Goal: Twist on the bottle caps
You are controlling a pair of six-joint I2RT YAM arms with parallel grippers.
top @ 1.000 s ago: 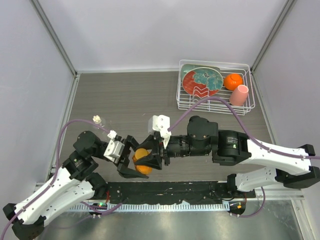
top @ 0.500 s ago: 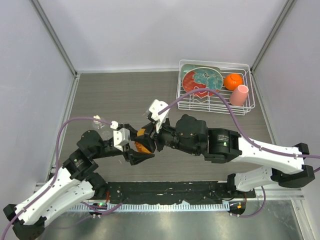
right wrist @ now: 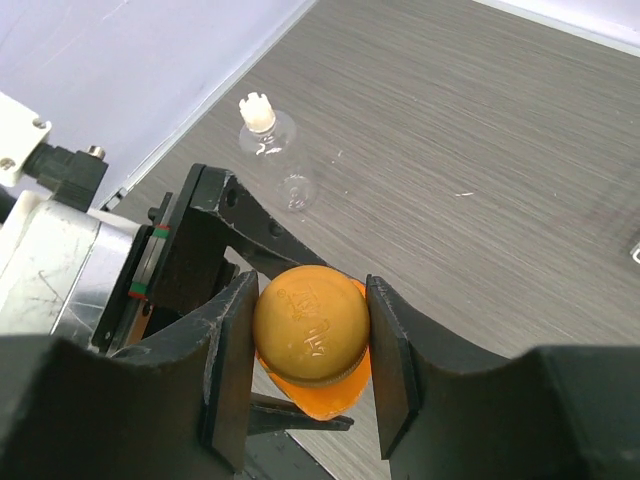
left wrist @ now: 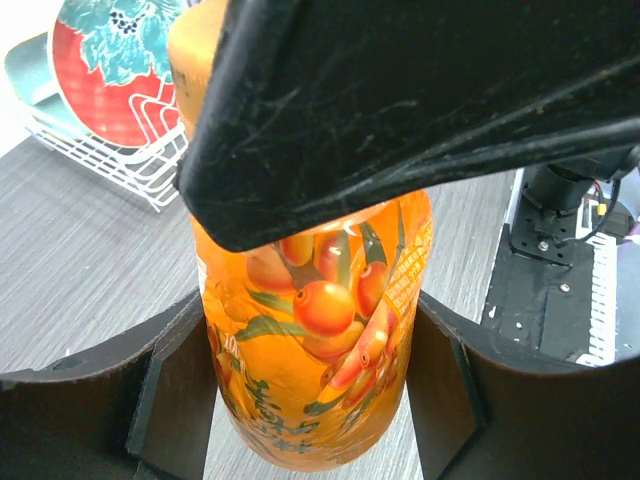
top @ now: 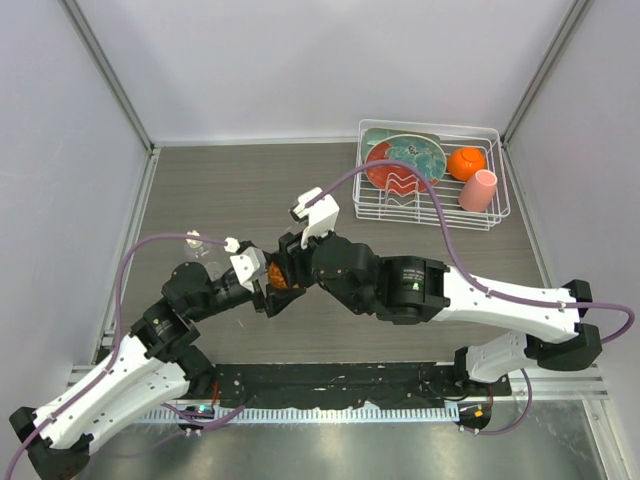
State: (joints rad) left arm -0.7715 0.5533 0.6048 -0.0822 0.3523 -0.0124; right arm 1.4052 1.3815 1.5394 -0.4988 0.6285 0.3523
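My left gripper [left wrist: 312, 400] is shut on the translucent orange bottle [left wrist: 320, 330], a bottle with a fruit label, and holds it above the table at the centre left [top: 277, 276]. My right gripper [right wrist: 308, 345] is shut on the orange cap [right wrist: 307, 322], which sits on top of that bottle's neck. The clear colourless bottle [right wrist: 282, 165] stands on the table to the left with the cream-white cap [right wrist: 259, 110] on its neck. It also shows in the top view [top: 196, 242], beside the left arm.
A white wire rack [top: 432, 210] stands at the back right, holding a red and teal plate [top: 405, 160], an orange ball-like thing [top: 466, 162] and a pink cup [top: 478, 190]. Purple cables loop over both arms.
Both grippers have moved down and back with the orange bottle, away from the near edge. The right wrist has turned over the bottle's top.
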